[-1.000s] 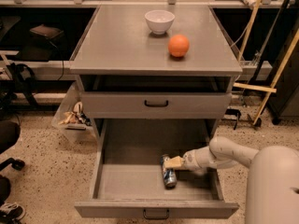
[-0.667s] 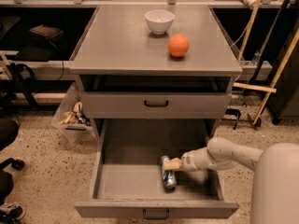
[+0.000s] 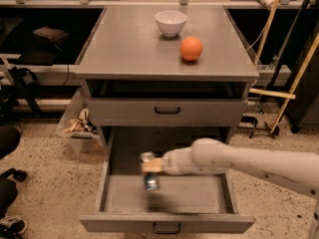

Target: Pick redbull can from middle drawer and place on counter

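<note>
While the middle drawer (image 3: 169, 197) stands pulled out, the gripper (image 3: 151, 165) sits over its left-centre, reaching in from the right on the white arm (image 3: 239, 161). The redbull can (image 3: 150, 182) is on its side between the jaws. The tan jaws cross it at about mid-length, with the silver end behind them and the blue body in front. Jaws look clamped on the can with its underside off the drawer floor, though the contact points are hard to make out from this angle. A dark shadow lies on the floor under the can. Label unreadable.

The wrist hides the far side of the grip. The arm covers the drawer's right rear corner and is cut off at the right edge.

Drawer handle (image 3: 166, 228) shows low on the front panel. Upper drawer (image 3: 167, 111) is closed.

On the bench (image 3: 124, 46), a white bowl (image 3: 170, 23) sits at the back. An orange ball (image 3: 191, 49) is near it to the front-right, not touching. A clear bin (image 3: 75, 128) of clutter sits on the floor left of the cabinet.
</note>
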`<action>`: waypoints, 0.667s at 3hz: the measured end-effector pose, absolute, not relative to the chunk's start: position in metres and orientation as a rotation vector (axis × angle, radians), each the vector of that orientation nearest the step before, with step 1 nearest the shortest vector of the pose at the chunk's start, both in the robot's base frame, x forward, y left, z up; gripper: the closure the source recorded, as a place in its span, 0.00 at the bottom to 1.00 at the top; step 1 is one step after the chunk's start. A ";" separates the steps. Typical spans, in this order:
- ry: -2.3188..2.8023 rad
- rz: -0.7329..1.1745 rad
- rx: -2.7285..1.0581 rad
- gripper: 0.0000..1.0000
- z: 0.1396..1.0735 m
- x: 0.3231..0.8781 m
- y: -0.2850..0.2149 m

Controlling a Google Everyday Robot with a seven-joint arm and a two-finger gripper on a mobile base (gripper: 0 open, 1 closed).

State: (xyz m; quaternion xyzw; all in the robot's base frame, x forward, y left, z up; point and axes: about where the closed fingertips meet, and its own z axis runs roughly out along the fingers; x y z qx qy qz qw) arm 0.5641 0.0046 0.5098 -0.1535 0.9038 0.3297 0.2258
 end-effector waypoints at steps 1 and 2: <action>2.407 0.980 -0.549 1.00 0.581 0.516 0.140; 2.403 0.991 -0.538 1.00 0.605 0.484 0.184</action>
